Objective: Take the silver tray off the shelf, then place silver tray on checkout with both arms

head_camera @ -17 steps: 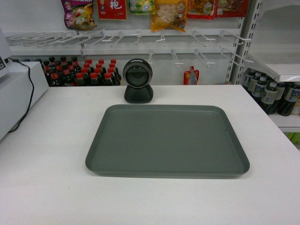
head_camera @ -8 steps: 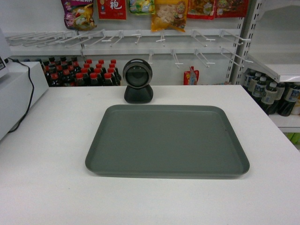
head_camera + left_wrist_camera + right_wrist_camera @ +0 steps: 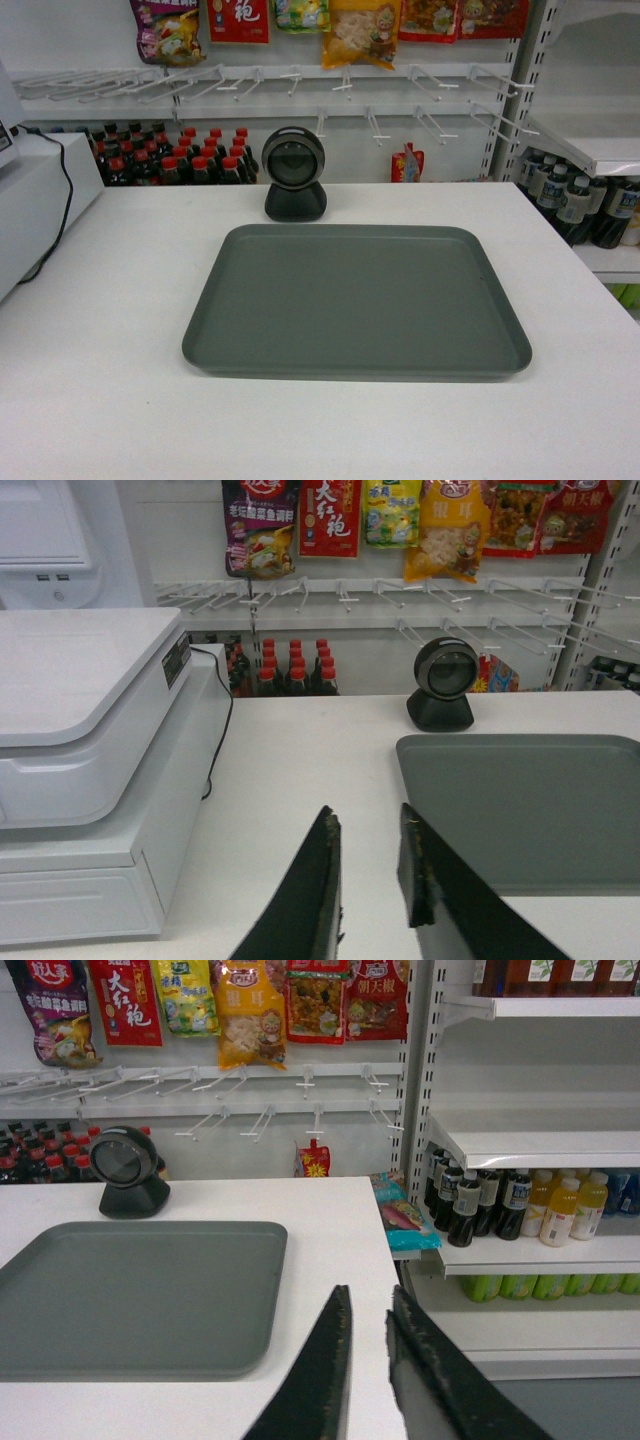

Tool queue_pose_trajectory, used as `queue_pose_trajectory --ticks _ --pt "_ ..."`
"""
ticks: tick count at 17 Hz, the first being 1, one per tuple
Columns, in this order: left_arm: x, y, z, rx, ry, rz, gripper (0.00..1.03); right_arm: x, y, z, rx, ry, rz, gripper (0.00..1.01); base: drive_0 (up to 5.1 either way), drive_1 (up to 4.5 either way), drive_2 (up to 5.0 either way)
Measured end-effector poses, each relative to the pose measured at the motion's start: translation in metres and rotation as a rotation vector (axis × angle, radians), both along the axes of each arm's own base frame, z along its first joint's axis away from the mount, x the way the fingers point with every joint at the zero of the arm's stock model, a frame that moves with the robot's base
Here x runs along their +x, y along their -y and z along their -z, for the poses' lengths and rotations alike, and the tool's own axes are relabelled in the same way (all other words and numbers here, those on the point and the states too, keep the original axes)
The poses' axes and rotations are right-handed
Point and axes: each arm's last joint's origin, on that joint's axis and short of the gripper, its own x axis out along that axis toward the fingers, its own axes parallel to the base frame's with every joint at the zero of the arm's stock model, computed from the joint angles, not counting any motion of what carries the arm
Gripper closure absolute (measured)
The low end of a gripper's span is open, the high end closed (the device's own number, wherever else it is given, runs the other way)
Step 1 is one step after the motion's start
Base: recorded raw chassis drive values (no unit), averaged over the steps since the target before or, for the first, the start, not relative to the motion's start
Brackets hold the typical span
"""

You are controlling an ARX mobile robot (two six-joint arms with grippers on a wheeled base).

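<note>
Left gripper [image 3: 370,865] fingers slightly apart, empty; right gripper [image 3: 368,1345] likewise. Silver tray [image 3: 357,298] lay flat mid-tabletop [image 3: 100,400], nearer the back edge, below the scanner [image 3: 294,172]. Likely stiff, light, slick; grip opposite side rims.

Silver tray [image 3: 356,300] lies flat on white checkout desk [image 3: 100,330], just in front of black round scanner [image 3: 294,172]. Red-capped bottles [image 3: 175,155] and snack packets [image 3: 362,28] behind; register [image 3: 35,200] far left.
</note>
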Motion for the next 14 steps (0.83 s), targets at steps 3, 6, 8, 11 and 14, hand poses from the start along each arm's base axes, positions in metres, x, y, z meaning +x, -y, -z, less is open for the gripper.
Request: queue_pose_trajectory --ticks 3,6,8,11,14 --pt "0.0 0.0001 0.0 0.0 0.0 0.002 0.52 0.0 0.0 0.0005 0.0 -0.005 0.0 0.57 0.0 0.0 0.0" --pt "0.0 0.0001 0.0 0.0 0.0 0.002 0.18 0.0 0.0 0.0005 0.0 -0.005 0.0 0.22 0.0 0.0 0.0" --pt "0.0 0.0001 0.0 0.0 0.0 0.002 0.05 0.0 0.0 0.0005 0.0 -0.005 0.0 0.01 0.0 0.0 0.0" --pt "0.0 0.0001 0.0 0.0 0.0 0.002 0.05 0.0 0.0 0.0005 0.0 -0.005 0.0 0.03 0.0 0.0 0.0" --pt "0.0 0.0001 0.0 0.0 0.0 0.002 0.05 0.0 0.0 0.0005 0.0 -0.005 0.0 0.03 0.0 0.0 0.0"
